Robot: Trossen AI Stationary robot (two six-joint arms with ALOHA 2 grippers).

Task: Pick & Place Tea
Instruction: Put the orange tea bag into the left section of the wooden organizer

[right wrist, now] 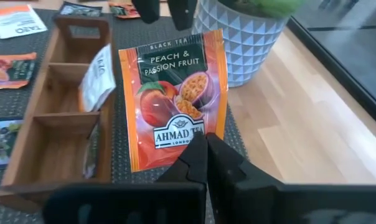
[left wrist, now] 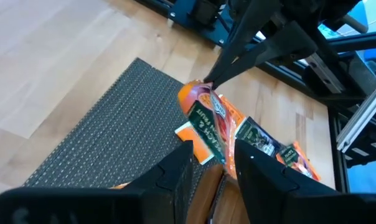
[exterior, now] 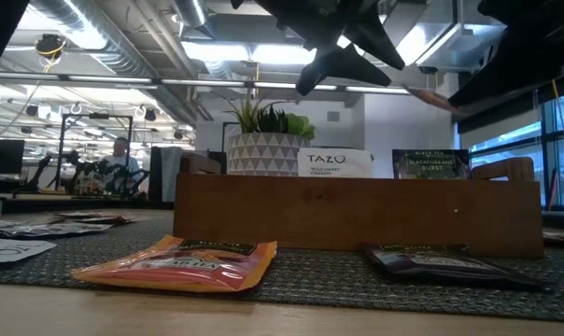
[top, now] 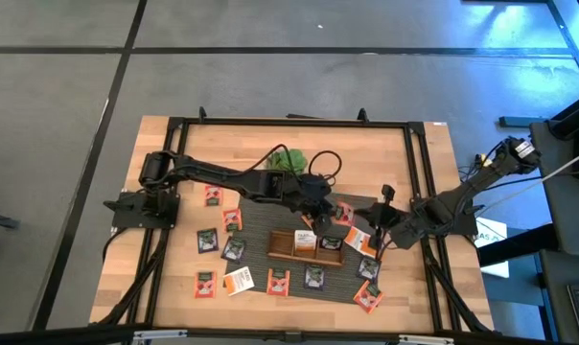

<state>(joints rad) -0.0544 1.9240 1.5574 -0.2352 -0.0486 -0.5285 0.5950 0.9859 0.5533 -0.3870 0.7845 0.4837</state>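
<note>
**While Two Grippers Meet at One Peach Sachet**

Where the low view starts, at the near edge of the woven mat (top: 261,222), an orange sachet (exterior: 175,264) and a dark sachet (exterior: 445,263) lie flat. Just behind them stands the wooden tray (exterior: 357,213), with a white Tazo sachet (exterior: 333,162) and a black-labelled sachet (exterior: 431,163) upright in its compartments. More sachets lie scattered on and around the mat on the table (top: 174,287).

Over the mat, just beside the tray and clear of it, hangs the peach and passion fruit sachet (right wrist: 172,93). The right gripper (right wrist: 205,140) is clamped tight on one edge of it and holds it upright in the air. The left gripper (left wrist: 213,149) sits at the opposite end, its two fingers parted just short of the sachet's edge.

Beyond the sachet stands the patterned plant pot (right wrist: 250,37). Farther off, in the room behind the table, a person (exterior: 121,159) is seated.
</note>
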